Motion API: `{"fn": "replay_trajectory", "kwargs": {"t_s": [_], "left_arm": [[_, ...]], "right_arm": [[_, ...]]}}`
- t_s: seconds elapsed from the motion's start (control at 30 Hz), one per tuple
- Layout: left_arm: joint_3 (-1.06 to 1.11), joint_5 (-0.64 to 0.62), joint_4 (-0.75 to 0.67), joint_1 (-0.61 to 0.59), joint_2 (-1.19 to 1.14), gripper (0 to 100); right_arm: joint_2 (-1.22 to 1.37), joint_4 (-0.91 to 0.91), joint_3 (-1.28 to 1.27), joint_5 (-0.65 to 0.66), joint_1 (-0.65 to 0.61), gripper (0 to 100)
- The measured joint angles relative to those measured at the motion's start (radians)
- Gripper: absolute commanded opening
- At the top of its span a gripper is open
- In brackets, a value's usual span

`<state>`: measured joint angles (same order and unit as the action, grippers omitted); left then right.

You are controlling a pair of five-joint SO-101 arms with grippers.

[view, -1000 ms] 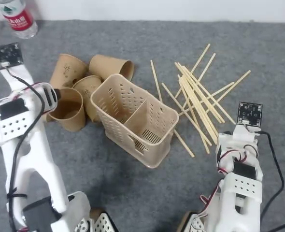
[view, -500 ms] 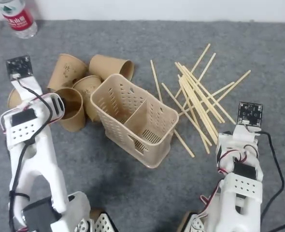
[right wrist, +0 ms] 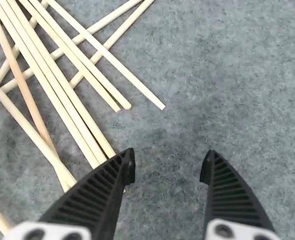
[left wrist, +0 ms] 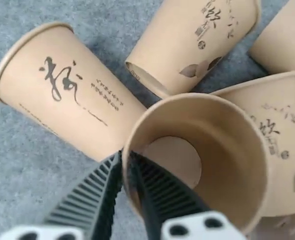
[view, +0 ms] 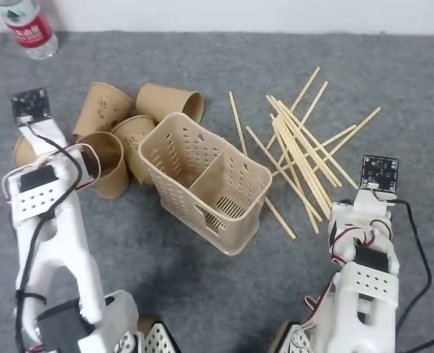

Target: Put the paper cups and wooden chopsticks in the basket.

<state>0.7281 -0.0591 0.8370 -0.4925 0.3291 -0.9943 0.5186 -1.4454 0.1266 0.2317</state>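
- Pinching the rim of one paper cup (left wrist: 197, 155), the left gripper (left wrist: 126, 157) has its two black fingers nearly together, one inside the mouth and one outside, with the cup wall clamped between them.
- That held cup (view: 107, 163) sits just left of the basket (view: 180, 195) in the high view, with its open mouth turned up toward the left arm. It still rests on the carpet.
- Four more paper cups cluster around it. One lies on its side beside the gripper (left wrist: 62, 100), partly hidden behind the left arm in the high view. Two lie farther back (view: 103, 107) (view: 169, 101). One (view: 132, 140) is wedged between the held cup and the basket, touching both.
- The basket is a beige perforated plastic one, split by a middle wall into two compartments; no cups or sticks can be seen inside either one.
- The wooden chopsticks (view: 301, 147) lie loose and crossed in a fan on the carpet right of the basket, a few nearly touching its side.
- The right gripper (right wrist: 170, 160) hangs wide apart and holds nothing, low over the near end of the chopstick pile; one fingertip is over the closest sticks (right wrist: 52, 85) and the other over bare carpet.
- A plastic water bottle (view: 27, 26) with a red label lies at the far left corner, well apart from the cups.
- Grey carpet (view: 202, 294) covers the table under everything.
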Motion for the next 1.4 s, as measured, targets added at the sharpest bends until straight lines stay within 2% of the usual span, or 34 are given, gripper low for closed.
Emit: {"fn": "replay_trajectory", "kwargs": {"t_s": [0.1, 0.2, 0.37, 0.53, 0.6, 0.77, 1.1, 1.4], "left_arm": [[-0.057, 0.015, 0.095, 0.002, 0.000, 1], [-0.226, 0.017, 0.265, 0.002, 0.000, 1], [-0.700, 0.020, 0.605, 0.008, 0.000, 1], [-1.188, 0.037, 0.861, 0.072, -0.035, 1], [-1.304, 0.038, 0.887, 0.097, -0.068, 1], [-1.395, 0.038, 0.893, 0.181, -0.089, 1], [-1.475, 0.029, 0.893, 0.597, -0.092, 1], [-1.356, -0.081, 0.893, 0.934, -0.091, 1]], "right_arm": [[0.000, 0.000, 0.000, 0.000, 0.000, 22.1], [0.000, 0.000, 0.000, 0.000, 0.000, 22.1], [0.000, 0.000, 0.000, 0.000, 0.000, 22.1], [0.000, 0.000, 0.000, 0.000, 0.000, 22.1], [0.000, 0.000, 0.000, 0.000, 0.002, 22.1], [0.000, 0.000, 0.000, 0.000, 0.000, 22.1], [0.000, -0.051, -0.025, 0.000, 0.000, 22.1], [0.000, -0.052, -0.025, 0.000, 0.000, 22.1]]}}
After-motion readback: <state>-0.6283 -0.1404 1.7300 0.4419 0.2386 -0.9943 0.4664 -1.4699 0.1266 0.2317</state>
